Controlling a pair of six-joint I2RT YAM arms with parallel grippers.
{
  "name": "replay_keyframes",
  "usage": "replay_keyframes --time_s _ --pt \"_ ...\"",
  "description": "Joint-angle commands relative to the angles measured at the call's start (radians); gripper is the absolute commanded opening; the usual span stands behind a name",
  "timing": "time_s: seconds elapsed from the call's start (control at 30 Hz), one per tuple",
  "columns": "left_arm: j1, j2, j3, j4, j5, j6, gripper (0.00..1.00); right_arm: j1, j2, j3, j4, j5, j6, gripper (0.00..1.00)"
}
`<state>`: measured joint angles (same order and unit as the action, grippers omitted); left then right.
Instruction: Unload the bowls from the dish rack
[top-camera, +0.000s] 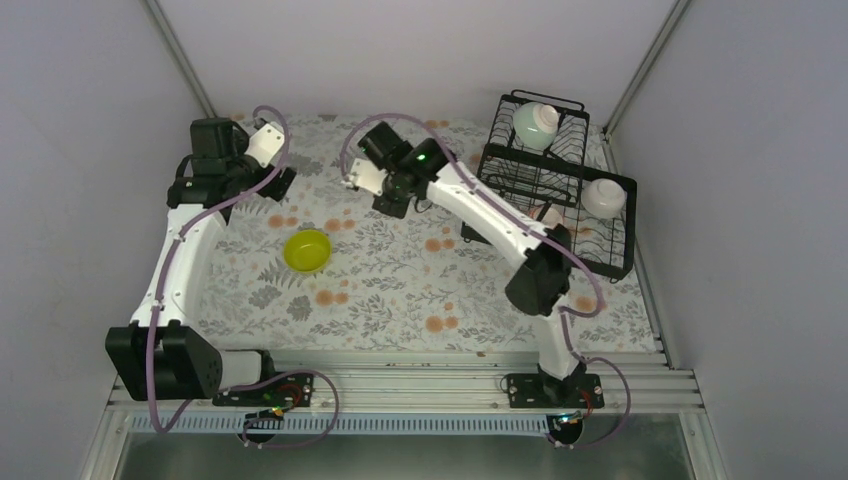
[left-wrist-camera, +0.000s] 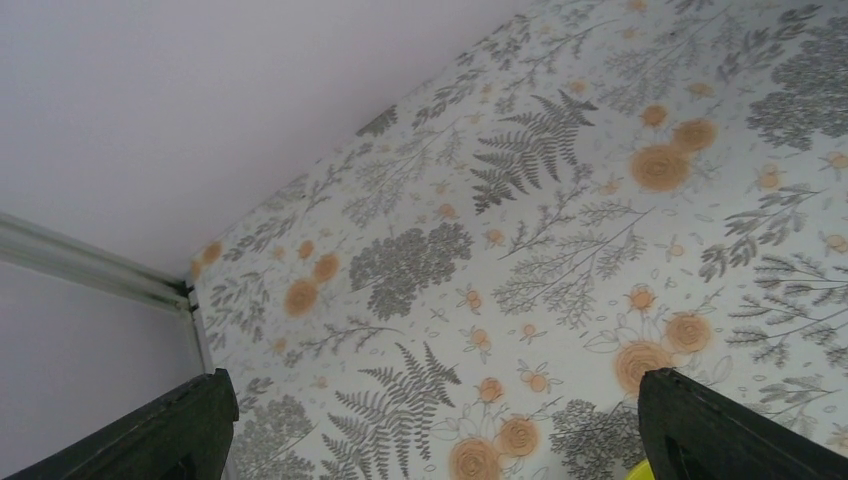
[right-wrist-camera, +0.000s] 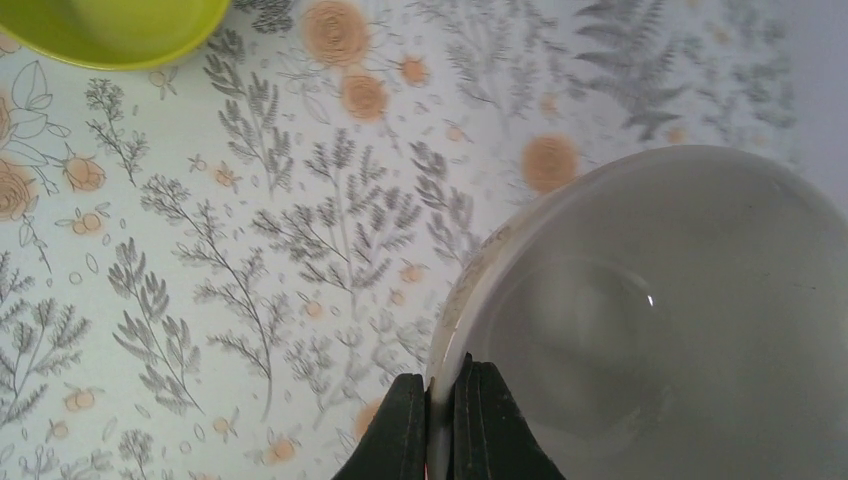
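My right gripper (right-wrist-camera: 447, 420) is shut on the rim of a bowl (right-wrist-camera: 660, 320) with a pale inside and a tan speckled outer edge, held above the floral tablecloth. In the top view the right gripper (top-camera: 392, 200) is at table centre-back, and the wrist hides the held bowl. The lime-yellow bowl (top-camera: 307, 250) sits on the cloth; its edge shows in the right wrist view (right-wrist-camera: 110, 30). The black dish rack (top-camera: 520, 180) at the back right holds the mint bowl (top-camera: 535, 125), the white bowl (top-camera: 604, 197) and part of a red-patterned bowl (top-camera: 548, 212). My left gripper (top-camera: 278, 180) is open and empty, its fingers (left-wrist-camera: 170, 425) wide apart.
White walls enclose the table on three sides; the left wall's corner post (left-wrist-camera: 100, 265) is close to my left gripper. The right arm's elbow (top-camera: 540, 275) hangs in front of the rack. A metal rail (top-camera: 420, 375) runs along the near edge.
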<state>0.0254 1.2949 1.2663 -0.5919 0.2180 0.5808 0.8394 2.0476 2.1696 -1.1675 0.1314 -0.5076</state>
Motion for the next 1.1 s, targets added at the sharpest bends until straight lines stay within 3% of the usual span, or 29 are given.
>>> replay_keyframes --time_s 0.0,0.17,0.37,1.07 --pt "0.034 -0.022 -0.015 0.04 0.001 -0.009 1.0 0.048 0.081 0.075 0.093 -0.017 0.014 0.04" --pt "0.077 -0.027 -0.022 0.05 0.017 -0.006 1.0 0.084 0.211 0.179 0.088 -0.042 0.014 0.03" --pt "0.123 -0.027 -0.046 0.068 0.052 0.0 1.0 0.117 0.292 0.182 0.132 -0.057 0.019 0.03" --pt "0.146 -0.054 -0.138 0.092 0.104 0.011 1.0 0.096 0.353 0.083 0.252 -0.068 0.06 0.04"
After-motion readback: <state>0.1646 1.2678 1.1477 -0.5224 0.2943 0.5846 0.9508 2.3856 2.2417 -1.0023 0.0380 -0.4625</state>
